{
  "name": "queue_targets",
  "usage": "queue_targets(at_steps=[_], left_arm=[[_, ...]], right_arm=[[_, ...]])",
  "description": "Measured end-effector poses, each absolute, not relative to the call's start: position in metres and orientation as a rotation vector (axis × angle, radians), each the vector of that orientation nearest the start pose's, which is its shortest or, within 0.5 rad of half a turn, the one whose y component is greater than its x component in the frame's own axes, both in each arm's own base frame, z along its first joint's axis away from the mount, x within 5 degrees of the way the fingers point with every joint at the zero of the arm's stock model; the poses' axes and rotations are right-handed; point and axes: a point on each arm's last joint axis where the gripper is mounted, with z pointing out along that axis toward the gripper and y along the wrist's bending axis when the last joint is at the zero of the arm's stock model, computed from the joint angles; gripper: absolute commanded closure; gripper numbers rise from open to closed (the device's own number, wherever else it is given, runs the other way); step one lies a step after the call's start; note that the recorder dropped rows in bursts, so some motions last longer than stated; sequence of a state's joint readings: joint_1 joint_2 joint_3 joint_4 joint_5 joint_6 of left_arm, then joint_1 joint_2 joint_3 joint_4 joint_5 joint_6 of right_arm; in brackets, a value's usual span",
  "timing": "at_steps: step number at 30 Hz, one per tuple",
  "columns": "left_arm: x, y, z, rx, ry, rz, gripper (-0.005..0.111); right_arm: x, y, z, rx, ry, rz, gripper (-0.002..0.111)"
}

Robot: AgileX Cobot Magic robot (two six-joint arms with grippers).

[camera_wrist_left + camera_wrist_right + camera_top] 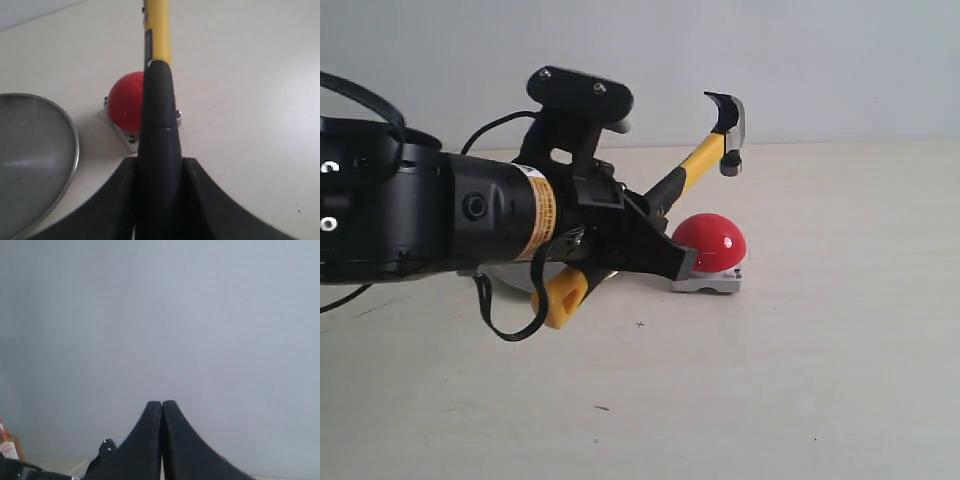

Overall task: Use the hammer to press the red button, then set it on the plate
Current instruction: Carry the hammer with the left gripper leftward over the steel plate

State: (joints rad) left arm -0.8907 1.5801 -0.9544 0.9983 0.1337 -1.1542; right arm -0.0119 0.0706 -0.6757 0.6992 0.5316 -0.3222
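Note:
My left gripper (pixel 655 245) is shut on the hammer (pixel 695 165), gripping the black part of its handle. The yellow shaft rises to the dark head (pixel 730 125), which hangs in the air above and slightly behind the red button (pixel 712 243). The looped yellow end (pixel 563 296) sticks out below the gripper. In the left wrist view the handle (pixel 159 125) runs over the red button (pixel 125 102), and the silver plate (pixel 30 160) lies beside it. The plate (pixel 515 275) is mostly hidden behind the arm in the exterior view. My right gripper (pixel 161 407) is shut, facing a blank wall.
The pale tabletop (pixel 800 380) stretches to the right of and in front of the button. The left arm's black body (pixel 410 215) fills the left side of the exterior view. A small orange-labelled object (pixel 7 447) shows at the edge of the right wrist view.

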Motion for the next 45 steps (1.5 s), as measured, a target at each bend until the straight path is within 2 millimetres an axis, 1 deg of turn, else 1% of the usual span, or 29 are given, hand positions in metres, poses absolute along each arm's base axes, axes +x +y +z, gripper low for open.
queue_targets(at_steps=[1, 2, 3, 4, 5, 7, 11, 15, 22, 25, 30, 35, 43, 45], left_arm=[[0.22, -0.255, 0.245, 0.739, 2.086, -0.467, 0.107], [0.216, -0.25, 0.245, 0.747, 2.084, -0.462, 0.107], [0.212, -0.246, 0.244, 0.756, 2.088, -0.455, 0.107], [0.209, -0.243, 0.241, 0.763, 2.095, -0.451, 0.107], [0.209, -0.241, 0.238, 0.769, 2.101, -0.442, 0.107], [0.208, -0.24, 0.237, 0.786, 2.095, -0.438, 0.107], [0.205, -0.245, 0.239, 0.834, 2.05, -0.498, 0.107], [0.205, -0.247, 0.24, 0.847, 2.038, -0.513, 0.107], [0.205, -0.246, 0.24, 0.849, 2.038, -0.509, 0.107], [0.205, -0.246, 0.239, 0.851, 2.039, -0.507, 0.107], [0.204, -0.245, 0.237, 0.858, 2.044, -0.505, 0.107], [0.202, -0.241, 0.227, 0.867, 2.075, -0.486, 0.107], [0.219, -0.235, 0.207, 0.839, 2.139, -0.458, 0.107], [0.224, -0.231, 0.207, 0.82, 2.14, -0.47, 0.107]], right_arm=[[-0.006, 0.031, 0.369, -0.059, 1.323, 0.516, 0.108], [0.01, 0.03, 0.351, -0.032, 1.307, 0.534, 0.108], [0.022, 0.026, 0.335, 0.0, 1.294, 0.51, 0.108], [0.034, 0.021, 0.317, 0.04, 1.305, 0.46, 0.108], [0.042, 0.015, 0.302, 0.07, 1.313, 0.372, 0.108], [0.048, 0.011, 0.285, 0.071, 1.341, 0.28, 0.108], [0.051, 0.01, 0.276, 0.009, 1.358, 0.193, 0.108], [0.054, 0.01, 0.267, 0.001, 1.385, 0.181, 0.108], [0.061, 0.01, 0.225, 0.02, 1.509, 0.194, 0.108], [0.062, 0.011, 0.218, 0.066, 1.531, 0.246, 0.108], [0.062, 0.011, 0.216, 0.124, 1.533, 0.307, 0.108], [0.062, 0.011, 0.216, 0.133, 1.532, 0.321, 0.108], [0.062, 0.011, 0.216, 0.132, 1.532, 0.322, 0.108], [0.062, 0.011, 0.216, 0.132, 1.532, 0.322, 0.108]])
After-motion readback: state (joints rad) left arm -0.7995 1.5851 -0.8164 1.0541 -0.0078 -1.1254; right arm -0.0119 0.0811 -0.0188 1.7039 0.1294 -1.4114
